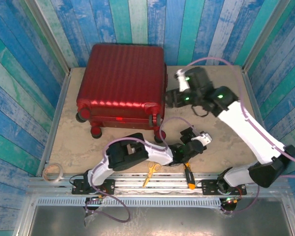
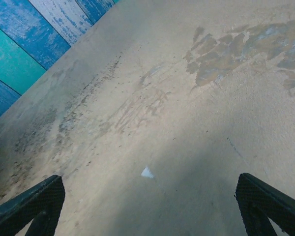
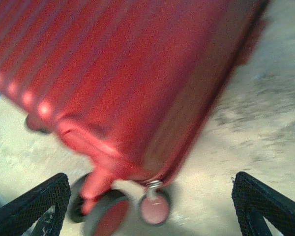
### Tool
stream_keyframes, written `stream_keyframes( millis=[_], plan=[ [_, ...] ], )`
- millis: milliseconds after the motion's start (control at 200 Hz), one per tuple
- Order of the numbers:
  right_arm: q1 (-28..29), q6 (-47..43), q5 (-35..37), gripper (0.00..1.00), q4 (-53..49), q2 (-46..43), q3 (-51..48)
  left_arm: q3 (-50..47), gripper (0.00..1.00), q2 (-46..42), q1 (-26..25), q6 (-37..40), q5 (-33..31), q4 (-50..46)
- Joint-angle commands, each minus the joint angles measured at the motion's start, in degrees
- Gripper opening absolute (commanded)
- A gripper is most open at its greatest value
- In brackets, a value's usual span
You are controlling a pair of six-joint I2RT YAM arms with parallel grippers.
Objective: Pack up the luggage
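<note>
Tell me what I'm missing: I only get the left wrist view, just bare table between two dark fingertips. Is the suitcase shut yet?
Observer: Yes. The suitcase lies flat and closed on the far side of the table, left of centre.
Operator: Where is the other hand?
Observer: The right hand is open beside the suitcase's right edge, facing its wheels and holding nothing.
Operator: Anything loose lying around?
Observer: Yellow-handled scissors and a screwdriver lie at the near edge, and a tape roll sits by the near left corner.
</note>
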Motion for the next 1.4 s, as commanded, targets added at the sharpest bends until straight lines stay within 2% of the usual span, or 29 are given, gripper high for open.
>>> stream_keyframes(
  millis=[0,105,185,315,381,476,546,716,791,972,1207,1392],
  plan=[
    [-8.1,-4.0,-1.4,0.89,0.4,-3.6,-3.0,-2.3,0.93,-15.0,-1.0,-4.5,-0.6,-4.1],
    [-15.8,-5.7,-2.1,0.88,3.6,-7.2,-6.9,-6.2,0.93,-23.9,-0.9,-6.5,-5.7,-6.7],
    [-18.4,-9.0,-1.7,0.87,7.4,-9.7,-11.2,-8.7,0.93,-31.8,-0.9,-7.2,-11.4,-9.1],
    [-19.3,-12.2,-2.4,0.86,14.0,-12.2,-19.2,-8.8,0.93,-43.6,-0.7,-11.0,-18.7,-21.2],
    [-19.3,-12.5,-5.6,0.86,18.3,-13.3,-23.7,-7.0,0.93,-48.0,0.4,-15.9,-18.9,-31.6],
    [-19.3,-13.1,-12.0,0.85,24.7,-15.1,-30.6,-3.4,0.94,-52.8,2.9,-25.8,-15.5,-47.8],
    [-19.2,-13.1,-16.1,0.85,29.1,-16.4,-35.1,-0.6,0.99,-53.9,5.1,-31.3,-9.4,-58.5],
    [-17.6,-10.7,-19.8,0.83,37.8,-19.1,-45.5,4.6,0.92,-51.0,5.3,-38.7,0.8,-70.3],
    [-16.8,-10.9,-19.5,0.83,37.8,-19.2,-47.4,6.3,0.92,-47.7,5.3,-41.8,3.7,-72.9],
    [-15.8,-11.1,-18.9,0.82,36.9,-20.9,-50.9,6.7,0.91,-43.6,6.6,-50.0,5.9,-77.1],
    [-13.3,-11.6,-18.4,0.79,35.8,-21.2,-52.5,-1.4,0.81,-45.2,13.9,-54.1,15.1,-67.9],
    [-9.3,-12.1,-15.8,0.75,35.1,-19.3,-51.4,-3.1,0.81,-43.0,16.9,-54.0,19.1,-61.6]
  ],
)
